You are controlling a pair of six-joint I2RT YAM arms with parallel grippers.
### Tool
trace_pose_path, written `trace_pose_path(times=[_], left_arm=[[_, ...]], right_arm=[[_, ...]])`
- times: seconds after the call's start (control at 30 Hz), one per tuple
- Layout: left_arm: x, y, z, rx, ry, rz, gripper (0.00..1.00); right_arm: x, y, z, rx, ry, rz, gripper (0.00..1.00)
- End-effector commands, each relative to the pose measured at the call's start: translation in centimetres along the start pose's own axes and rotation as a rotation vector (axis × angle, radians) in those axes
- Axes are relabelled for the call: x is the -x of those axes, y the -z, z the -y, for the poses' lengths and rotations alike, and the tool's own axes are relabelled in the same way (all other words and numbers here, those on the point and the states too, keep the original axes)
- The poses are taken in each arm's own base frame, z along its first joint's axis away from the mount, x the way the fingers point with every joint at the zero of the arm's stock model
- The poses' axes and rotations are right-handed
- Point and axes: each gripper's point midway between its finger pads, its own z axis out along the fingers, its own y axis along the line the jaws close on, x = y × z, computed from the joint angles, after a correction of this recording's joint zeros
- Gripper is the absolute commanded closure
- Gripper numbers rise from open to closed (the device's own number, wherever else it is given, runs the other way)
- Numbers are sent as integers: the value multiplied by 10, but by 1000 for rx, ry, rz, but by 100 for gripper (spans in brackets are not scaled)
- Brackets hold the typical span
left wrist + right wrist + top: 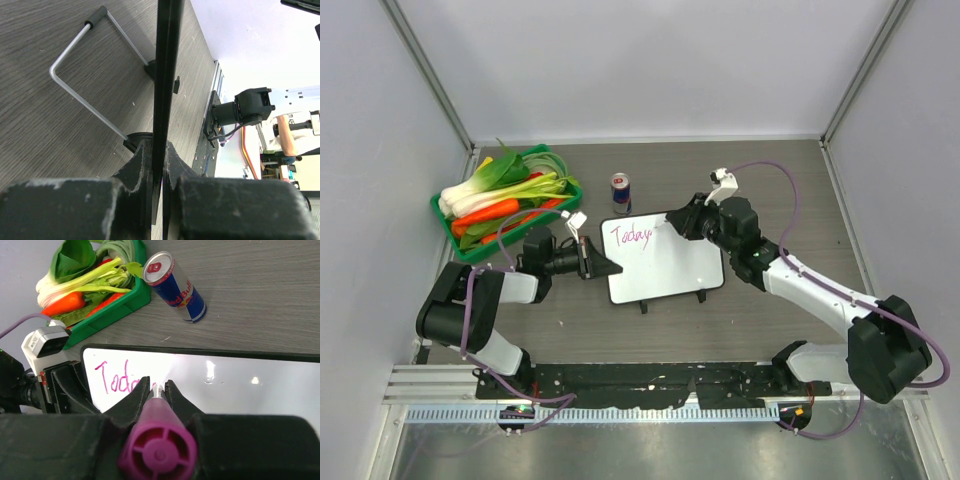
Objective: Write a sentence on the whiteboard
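The whiteboard (670, 265) lies on its small black feet mid-table. Pink writing (630, 235) reading "Today" sits in its upper left; it also shows in the right wrist view (115, 380), partly hidden by my fingers. My left gripper (602, 266) is shut on the board's left edge (165, 75), seen edge-on as a thin dark line between the jaws. My right gripper (672, 226) is shut on a magenta marker (159, 440), its tip on the board just right of the word.
A green tray (470, 235) of vegetables stands at the back left. A Red Bull can (620, 192) stands just behind the board and shows in the right wrist view (175, 285). The board's wire stand (85, 70) shows beneath it.
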Motion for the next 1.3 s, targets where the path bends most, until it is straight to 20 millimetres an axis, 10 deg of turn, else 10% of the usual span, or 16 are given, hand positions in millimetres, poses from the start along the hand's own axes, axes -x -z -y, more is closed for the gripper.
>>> trace_pose_path(times=[0.0,1.27], left_arm=[[-1,-1,-18,77,30,10,100],[-2,-2,-19,77,32,10,100]], right_arm=[[22,-7,-4,-4,24,67,99],[-14,-9,16,-46,13,-17,99]])
